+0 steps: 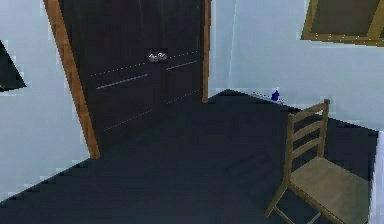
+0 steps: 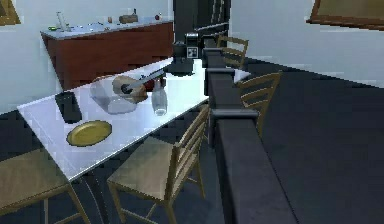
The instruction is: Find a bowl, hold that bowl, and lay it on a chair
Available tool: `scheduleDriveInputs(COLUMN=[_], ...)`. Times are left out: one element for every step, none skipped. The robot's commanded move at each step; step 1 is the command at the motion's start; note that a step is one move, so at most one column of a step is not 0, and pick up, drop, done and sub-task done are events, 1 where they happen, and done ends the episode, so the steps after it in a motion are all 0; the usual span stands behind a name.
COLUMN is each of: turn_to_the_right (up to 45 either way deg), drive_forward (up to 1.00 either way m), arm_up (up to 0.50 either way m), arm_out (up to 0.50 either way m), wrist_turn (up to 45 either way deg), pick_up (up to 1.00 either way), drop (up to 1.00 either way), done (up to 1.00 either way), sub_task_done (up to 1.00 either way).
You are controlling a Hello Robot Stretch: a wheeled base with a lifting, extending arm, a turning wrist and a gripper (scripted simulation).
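In the arm side view the dark arm [image 2: 235, 150] rises from the bottom edge to one white marked square [image 2: 193, 46]. Left of it the gripper [image 2: 145, 78] reaches out above the white table [image 2: 45, 118]. At its far end sit a pale grey bowl-shaped thing [image 2: 108, 96] and a tan round thing [image 2: 127, 87] on the tabletop. I cannot tell whether the gripper holds anything. A wooden chair [image 2: 165, 168] stands at the table's near side. In the forward view another wooden chair [image 1: 318, 172] stands at the lower right.
On the table lie a yellow plate [image 2: 89, 133], a dark cup [image 2: 68, 106] and a clear glass thing [image 2: 158, 99]. More chairs [image 2: 258, 92] stand around it. A red-brown counter [image 2: 105, 50] runs behind. Ahead is a dark double door [image 1: 140, 60], with a small blue thing [image 1: 274, 96] on the floor.
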Motion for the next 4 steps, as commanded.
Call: scheduleDriveInputs(turn_to_the_right=[0.0,0.0,0.0,0.0], drive_forward=[0.0,0.0,0.0,0.0], arm_up=[-0.32,-0.5,0.0,0.0], arm_out=[0.0,0.0,0.0,-0.1], wrist_turn=[0.0,0.0,0.0,0.0], pick_up=[0.0,0.0,0.0,0.0], drop=[0.0,0.0,1.0,0.0], done=[0.0,0.0,0.0,0.0], sub_task_done=[0.0,0.0,0.0,0.0])
